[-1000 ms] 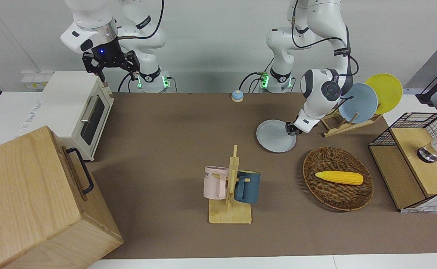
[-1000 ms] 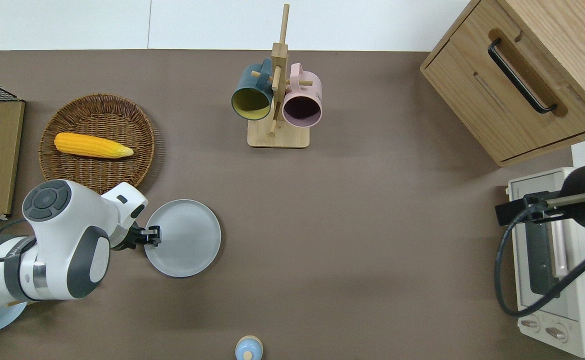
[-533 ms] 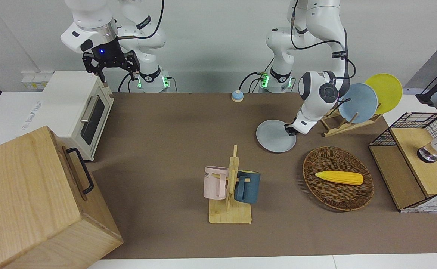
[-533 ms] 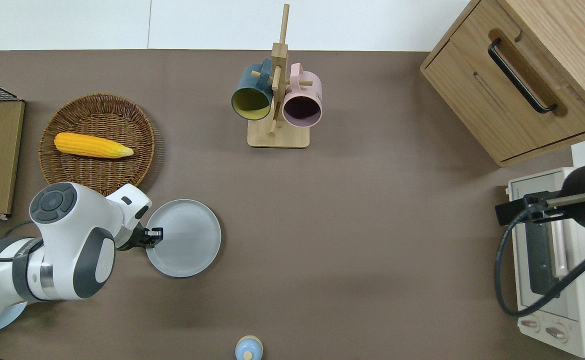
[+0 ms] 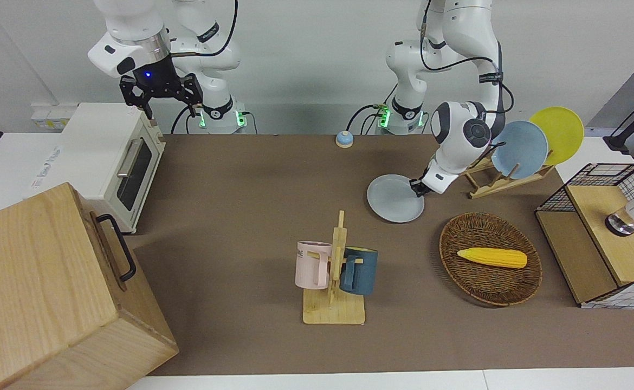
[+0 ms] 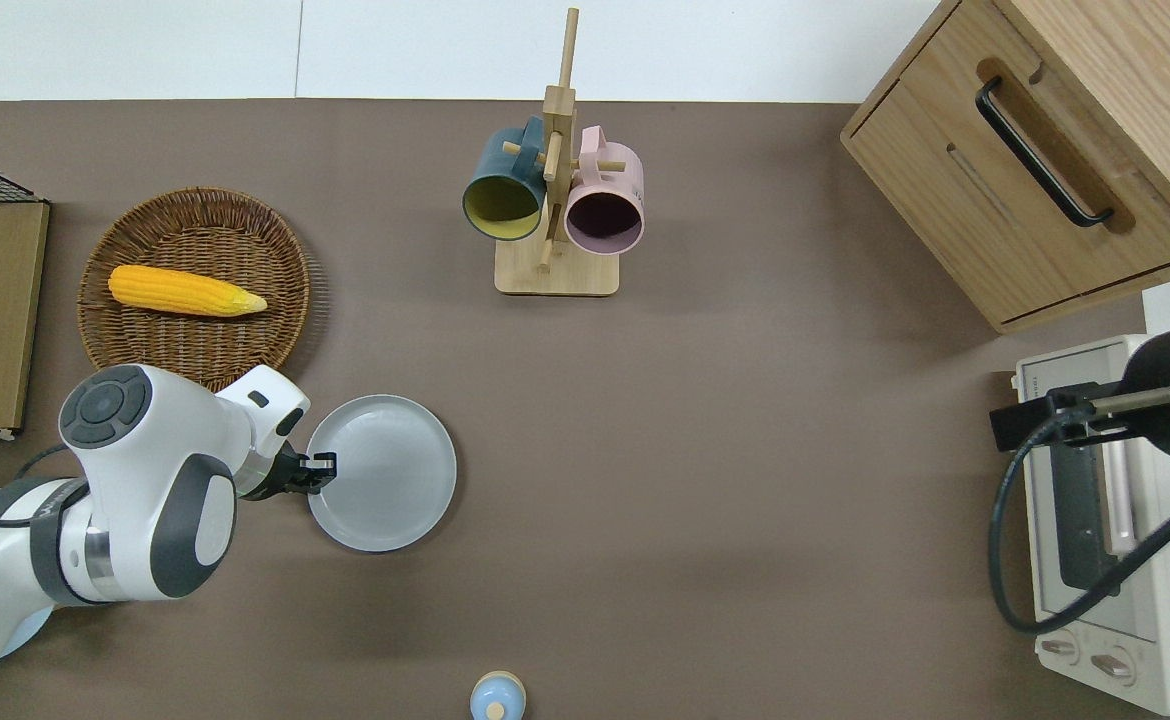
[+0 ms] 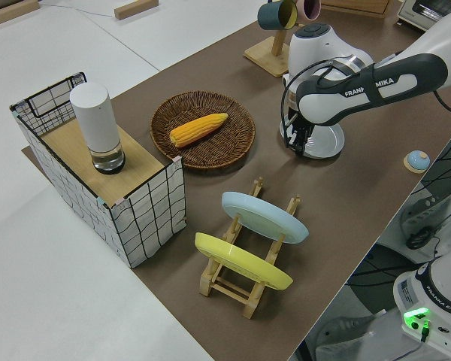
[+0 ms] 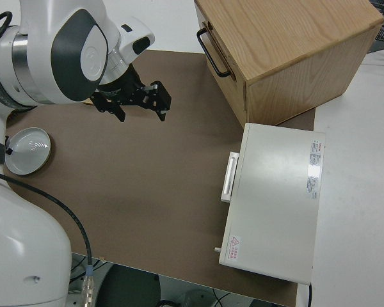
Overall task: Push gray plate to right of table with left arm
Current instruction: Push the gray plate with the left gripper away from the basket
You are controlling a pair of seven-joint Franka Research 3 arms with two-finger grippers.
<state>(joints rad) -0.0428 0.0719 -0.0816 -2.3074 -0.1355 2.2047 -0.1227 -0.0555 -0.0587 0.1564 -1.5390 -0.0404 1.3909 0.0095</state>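
Observation:
The gray plate [image 5: 395,198] [image 6: 382,473] [image 7: 325,141] [image 8: 27,151] lies flat on the brown table [image 5: 241,189] [image 6: 745,450]. It sits between the wicker basket and the robots' edge, in the half at the left arm's end. My left gripper [image 5: 418,188] [image 6: 323,466] [image 7: 299,141] is down at table height, shut with nothing in it. Its tip presses the plate's rim on the side toward the left arm's end. The right arm is parked, its gripper [image 5: 162,103] [image 8: 131,105] open and holding nothing.
A mug rack [image 5: 334,271] [image 6: 555,210] stands mid-table, farther from the robots than the plate. The basket [image 5: 490,292] [image 6: 195,345] holds a corn cob. A plate rack [image 5: 520,149], wire crate [image 5: 604,233], small bell [image 5: 344,139], toaster oven [image 5: 116,157] and wooden cabinet [image 5: 51,292] ring the mat.
My left gripper has pushed the gray plate a short way toward the right arm's end of the table. The right arm has not moved.

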